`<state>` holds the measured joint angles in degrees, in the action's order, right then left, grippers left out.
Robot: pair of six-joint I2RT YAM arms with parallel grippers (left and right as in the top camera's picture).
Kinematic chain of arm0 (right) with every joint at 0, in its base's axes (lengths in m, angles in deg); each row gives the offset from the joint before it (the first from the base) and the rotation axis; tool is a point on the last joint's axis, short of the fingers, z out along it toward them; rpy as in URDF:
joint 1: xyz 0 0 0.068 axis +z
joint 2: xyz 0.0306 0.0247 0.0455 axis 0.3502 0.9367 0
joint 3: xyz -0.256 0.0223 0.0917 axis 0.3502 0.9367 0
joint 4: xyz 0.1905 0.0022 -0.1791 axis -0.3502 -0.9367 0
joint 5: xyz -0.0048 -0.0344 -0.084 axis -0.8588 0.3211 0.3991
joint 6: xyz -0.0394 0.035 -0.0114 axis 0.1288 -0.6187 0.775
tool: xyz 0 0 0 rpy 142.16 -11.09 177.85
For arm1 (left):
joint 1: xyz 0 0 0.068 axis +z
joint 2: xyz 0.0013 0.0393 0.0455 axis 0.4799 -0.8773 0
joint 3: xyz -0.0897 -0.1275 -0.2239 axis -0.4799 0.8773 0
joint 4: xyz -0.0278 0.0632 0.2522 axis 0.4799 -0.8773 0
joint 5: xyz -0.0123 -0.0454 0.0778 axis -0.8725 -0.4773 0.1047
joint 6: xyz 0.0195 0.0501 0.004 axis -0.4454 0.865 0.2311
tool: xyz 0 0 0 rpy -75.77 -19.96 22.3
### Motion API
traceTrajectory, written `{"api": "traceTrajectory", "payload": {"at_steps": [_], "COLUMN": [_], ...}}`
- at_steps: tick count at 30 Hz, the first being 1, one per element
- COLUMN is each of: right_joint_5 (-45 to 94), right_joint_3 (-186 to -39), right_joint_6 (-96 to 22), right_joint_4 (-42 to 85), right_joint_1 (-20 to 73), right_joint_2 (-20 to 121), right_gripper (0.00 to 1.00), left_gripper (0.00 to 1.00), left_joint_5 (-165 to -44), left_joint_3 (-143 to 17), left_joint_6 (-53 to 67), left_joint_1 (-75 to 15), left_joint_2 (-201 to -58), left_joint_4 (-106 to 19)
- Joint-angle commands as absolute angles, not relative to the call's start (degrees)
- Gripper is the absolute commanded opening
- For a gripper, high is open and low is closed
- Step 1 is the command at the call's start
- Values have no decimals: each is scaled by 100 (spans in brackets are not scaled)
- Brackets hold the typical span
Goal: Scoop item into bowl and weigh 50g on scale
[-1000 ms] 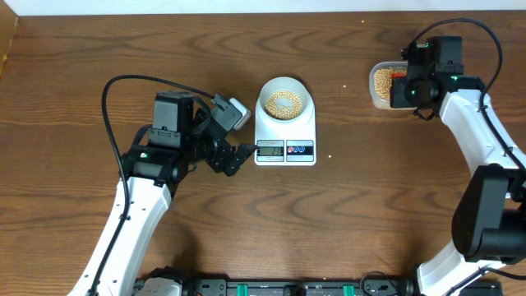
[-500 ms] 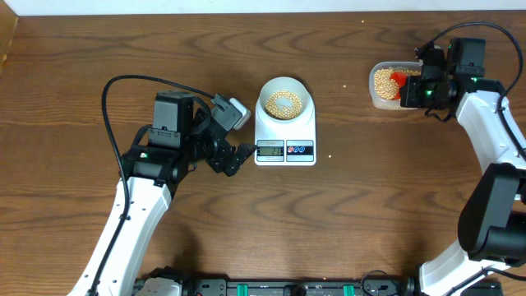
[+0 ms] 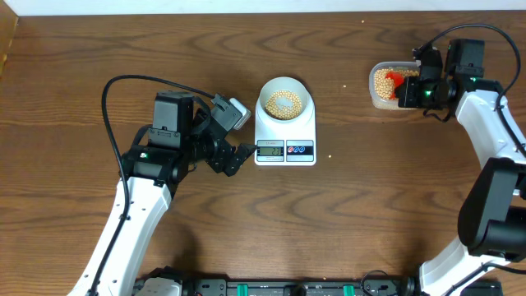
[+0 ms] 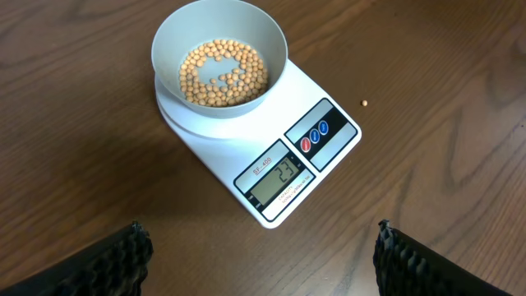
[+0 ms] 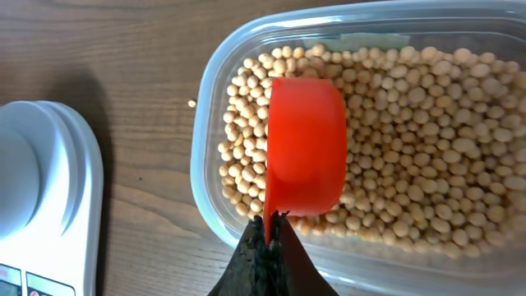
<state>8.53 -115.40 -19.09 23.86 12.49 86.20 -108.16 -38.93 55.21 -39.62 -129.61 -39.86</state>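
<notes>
The white bowl (image 3: 285, 102) holds a layer of tan beans (image 4: 222, 72) and stands on the white scale (image 3: 285, 140); its display (image 4: 278, 174) reads 23. My left gripper (image 4: 263, 267) is open and empty just left of the scale; it is also seen from above (image 3: 238, 156). My right gripper (image 5: 269, 238) is shut on the handle of a red scoop (image 5: 306, 146), which lies turned over on the beans (image 5: 427, 123) in the clear plastic tub (image 3: 386, 84) at the far right. The right gripper shows from above (image 3: 408, 89) at the tub's right side.
A single loose bean (image 4: 364, 103) lies on the wooden table right of the scale. Another loose bean (image 5: 191, 104) lies between the tub and the scale. The tub's rim (image 5: 205, 181) stands close to the scale's edge (image 5: 82, 189) in the right wrist view.
My right arm has turned the red scoop a little in the tub. The left arm, bowl and scale have not moved.
</notes>
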Motion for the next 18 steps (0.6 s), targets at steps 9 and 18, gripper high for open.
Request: {"api": "traceTrajectory", "payload": {"at_steps": [9, 18], "right_joint_5": [471, 401], "right_joint_3": [-11490, -11487], "right_joint_6": [-2165, -2447], "right_joint_4": [2524, 2533], "right_joint_1": [1181, 1028], "right_joint_2": [8773, 8913], "right_gripper": [1, 1], "left_gripper": [89, 89], "left_joint_5": [-10846, -10846], "left_joint_3": [-3853, -3853], "left_joint_6": [5493, 5493], "left_joint_1": [-3949, -3949], "left_joint_2": [-12906, -12906], "left_joint_4": [-3988, -3988]}}
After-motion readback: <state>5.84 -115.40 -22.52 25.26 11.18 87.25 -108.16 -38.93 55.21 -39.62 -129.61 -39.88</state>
